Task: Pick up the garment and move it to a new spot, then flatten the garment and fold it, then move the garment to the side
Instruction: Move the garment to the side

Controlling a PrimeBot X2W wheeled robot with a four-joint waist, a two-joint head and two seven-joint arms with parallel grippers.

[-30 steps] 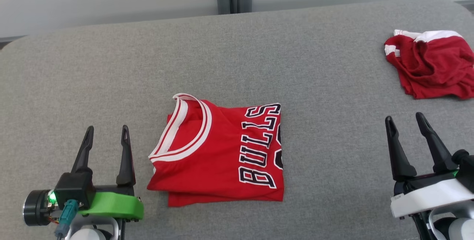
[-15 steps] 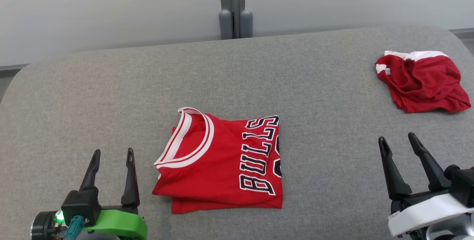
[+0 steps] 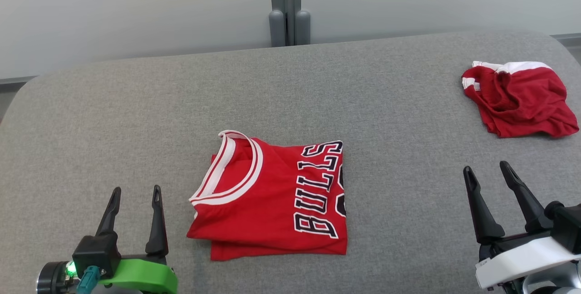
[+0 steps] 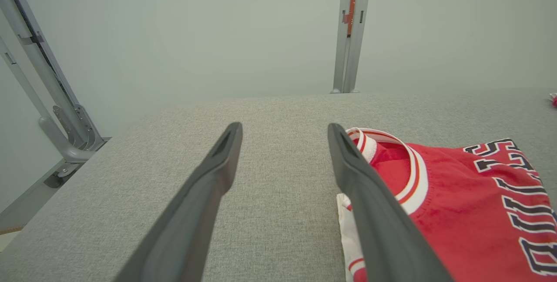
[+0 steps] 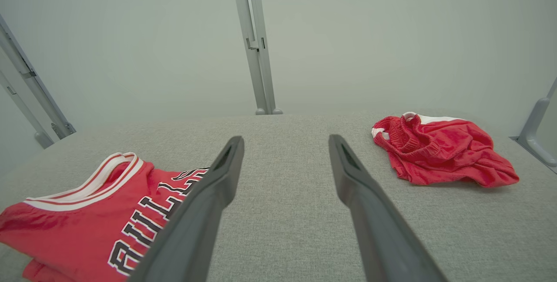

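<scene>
A red garment (image 3: 268, 198), a jersey with white trim and black lettering, lies folded into a rectangle on the grey padded table (image 3: 136, 117), near its middle. My left gripper (image 3: 137, 188) stands open just left of the jersey, apart from it, with nothing between its fingers. The left wrist view has the jersey's collar (image 4: 413, 164) right beside the right-hand finger of that gripper (image 4: 285, 126). My right gripper (image 3: 486, 167) hangs open well to the jersey's right, also empty. From the right wrist, the jersey (image 5: 78, 203) sits left of the open gripper (image 5: 286, 138).
A second red garment with a white band (image 3: 517, 101) lies crumpled at the table's far right, beyond my right gripper; the right wrist view has this crumpled garment (image 5: 439, 151) at upper right. A grey post (image 3: 289, 8) stands against the pale wall behind the table.
The head camera has tilted up, so everything sits lower in the picture than a second ago. Neither garment has moved on the table, and both grippers have stayed open.
</scene>
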